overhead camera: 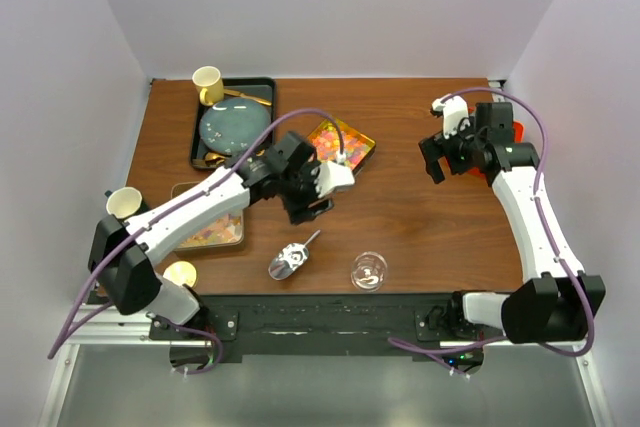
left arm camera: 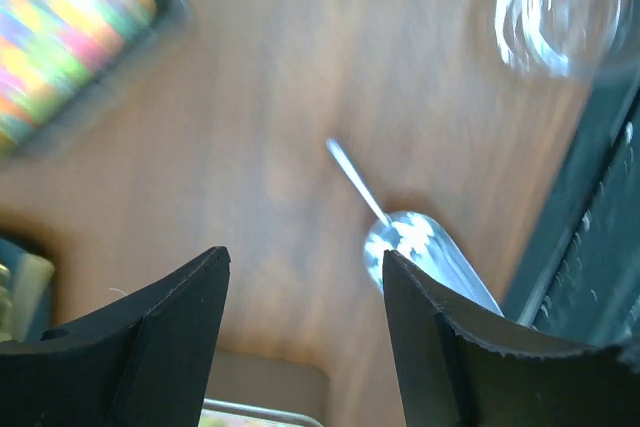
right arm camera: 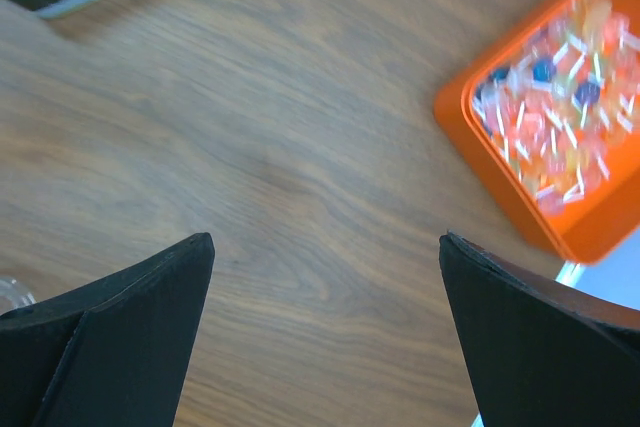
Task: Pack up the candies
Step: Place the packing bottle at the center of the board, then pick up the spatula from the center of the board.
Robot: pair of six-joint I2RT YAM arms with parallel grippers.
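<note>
Candies lie in three trays. Bright multicolour candies (overhead camera: 342,144) fill a dark tray behind my left gripper, and show blurred in the left wrist view (left arm camera: 70,27). Pastel candies (overhead camera: 212,232) sit in a tray partly under my left arm. More candies (right arm camera: 560,107) fill an orange tray (overhead camera: 516,131), mostly hidden behind my right arm. My left gripper (overhead camera: 310,207) (left arm camera: 305,267) is open and empty above bare table, just behind the metal scoop (overhead camera: 290,259) (left arm camera: 420,247). My right gripper (overhead camera: 434,162) (right arm camera: 325,247) is open and empty, left of the orange tray.
A small glass jar (overhead camera: 369,270) (left arm camera: 565,7) stands near the front edge, right of the scoop. A black tray (overhead camera: 200,112) with a blue plate (overhead camera: 232,125) and a yellow cup (overhead camera: 207,80) is at the back left. A mug and a flat, round yellow thing are by the left arm.
</note>
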